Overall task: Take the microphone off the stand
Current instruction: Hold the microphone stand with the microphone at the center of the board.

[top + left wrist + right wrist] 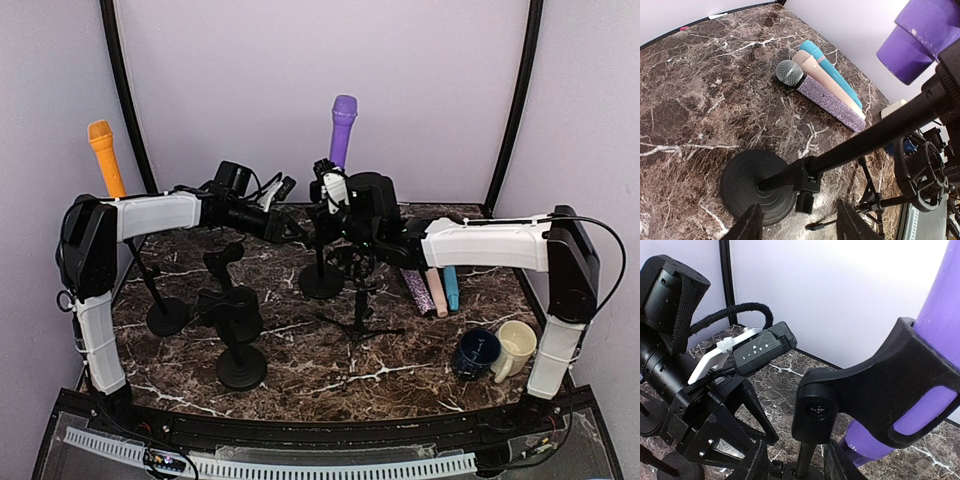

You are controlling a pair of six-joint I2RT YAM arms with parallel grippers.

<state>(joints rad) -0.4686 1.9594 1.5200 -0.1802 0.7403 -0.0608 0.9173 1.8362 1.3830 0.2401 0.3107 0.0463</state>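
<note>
A purple microphone stands upright in the black clip of a stand at the back centre. Its body also shows in the right wrist view and in the left wrist view. My right gripper is open, with its fingers on either side of the stand's pole just below the clip. It sits by the clip in the top view. My left gripper is open, with the pole's collar in front of its gap and above the round base. It is left of the stand in the top view.
An orange microphone is on a stand at the back left. Two empty black stands are at front left, and a tripod with a shock mount at centre. Three microphones lie at the right, near a dark mug and a cream mug.
</note>
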